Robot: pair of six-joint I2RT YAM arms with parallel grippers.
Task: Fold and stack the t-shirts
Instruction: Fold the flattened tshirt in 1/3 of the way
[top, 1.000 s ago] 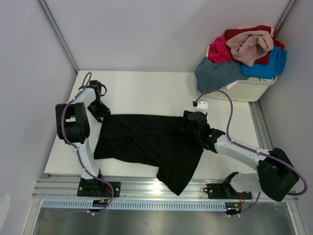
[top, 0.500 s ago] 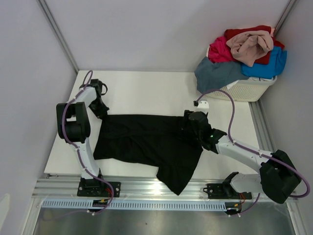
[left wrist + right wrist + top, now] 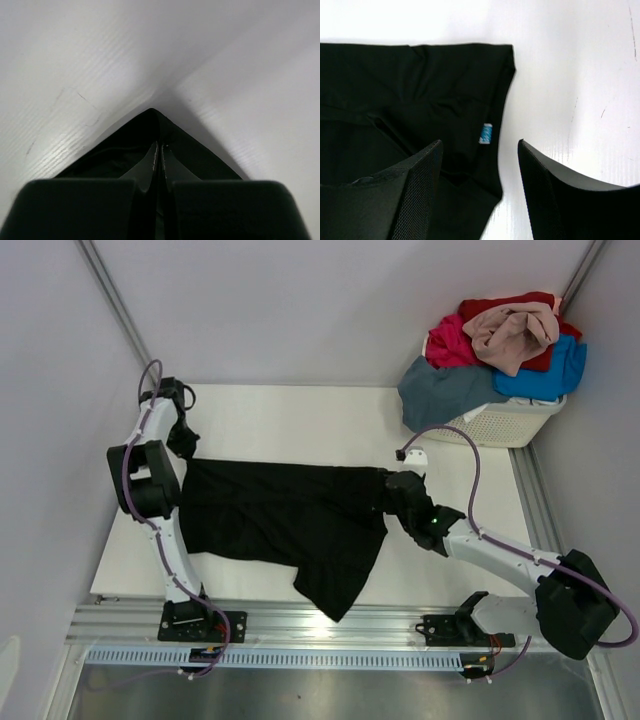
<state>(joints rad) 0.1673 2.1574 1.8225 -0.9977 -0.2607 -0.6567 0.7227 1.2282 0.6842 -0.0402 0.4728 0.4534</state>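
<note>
I am near the start: one fold is made and no stack exists on the white desk. The soft black short-sleeved cloth t-shirt lies folded in half lengthwise, well apart from the white slotted plastic basket, with one flap trailing away from the basket toward the desk's near edge. It is rumpled rather than flat. My left fingers are pressed together and clamped on the shirt corner farthest from the basket, the cloth rising to a peak just beyond their tips. My right fingers stand apart, holding nothing, over the shirt edge nearest the basket, where my wrist view shows a small blue label sewn at the collar. I judge the step in hand to be spreading and squaring this shirt, so every fold of it after the first is left to do. Heaped in and over the basket wait the slate grey-blue shirt, the magenta shirt, the beige-pink shirt, the red shirt and the bright blue shirt, none of them folded.
</note>
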